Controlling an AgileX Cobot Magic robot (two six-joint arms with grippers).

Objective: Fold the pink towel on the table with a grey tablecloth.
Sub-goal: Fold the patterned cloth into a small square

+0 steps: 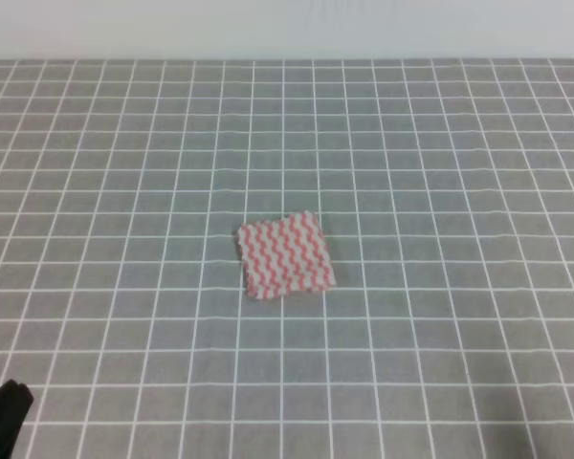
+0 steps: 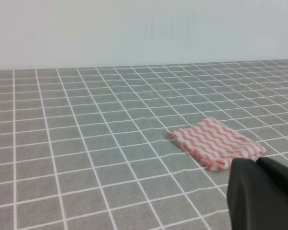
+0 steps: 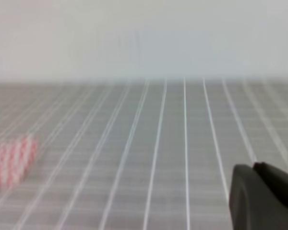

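In the exterior high view, the left end effector (image 1: pixel 4 413) showed only as a dark tip at the bottom-left corner, low over the bench (image 1: pixel 440 172) and well apart from the pink towel (image 1: pixel 285 254); how far its jaws stood open could not be told, and nothing was seen in its hold. The bench wore a grey cloth ruled with a white grid. The pink towel lay flat near the middle of it, a small, roughly square piece turned slightly against the grid lines, its pink-and-white wavy stripes running up and down. In the left wrist view, the towel (image 2: pixel 217 142) looked to lie in more than one layer, with a thick rounded edge nearest the camera, and a black part of the left end effector (image 2: pixel 261 194) filled the lower-right corner, just beside the towel in the frame. The right wrist view was blurred: the towel (image 3: pixel 12 159) lay far to the left, and a black part of the right end effector (image 3: pixel 264 196) sat at the lower right, its opening not discernible. No writing or label could be read anywhere.
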